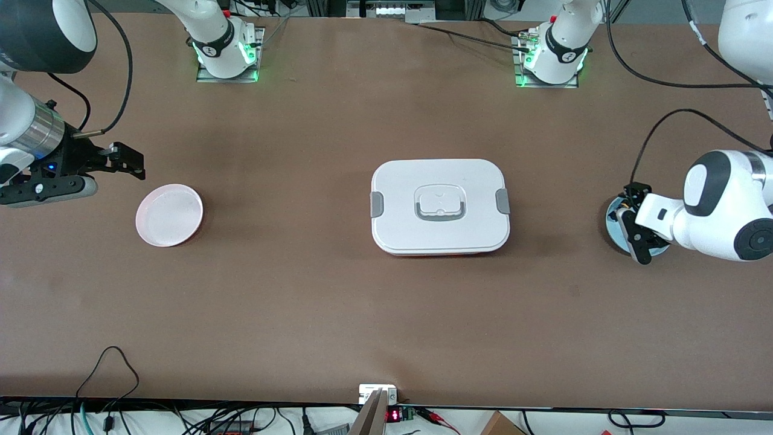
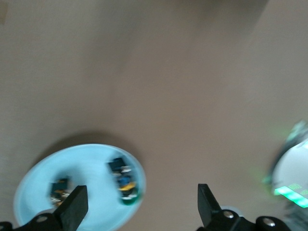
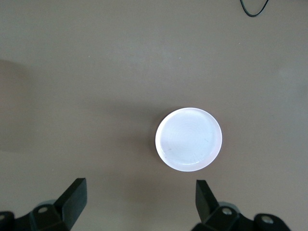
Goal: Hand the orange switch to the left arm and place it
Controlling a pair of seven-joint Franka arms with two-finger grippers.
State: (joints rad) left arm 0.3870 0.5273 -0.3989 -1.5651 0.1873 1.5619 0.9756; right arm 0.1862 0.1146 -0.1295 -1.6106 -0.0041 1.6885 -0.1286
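Observation:
The orange switch, black with orange bits, lies on the blue plate beside a similar switch with a green and blue cap. My left gripper hangs open low over that plate's edge, nothing between its fingers. In the front view the left gripper hides most of both switches. The white box stands mid-table between the plates. My right gripper waits open and empty in the air beside the pink plate; that plate holds nothing.
Cables hang along the table's front edge. A small device with a red display sits at that edge's middle. Both arm bases stand at the table's back edge.

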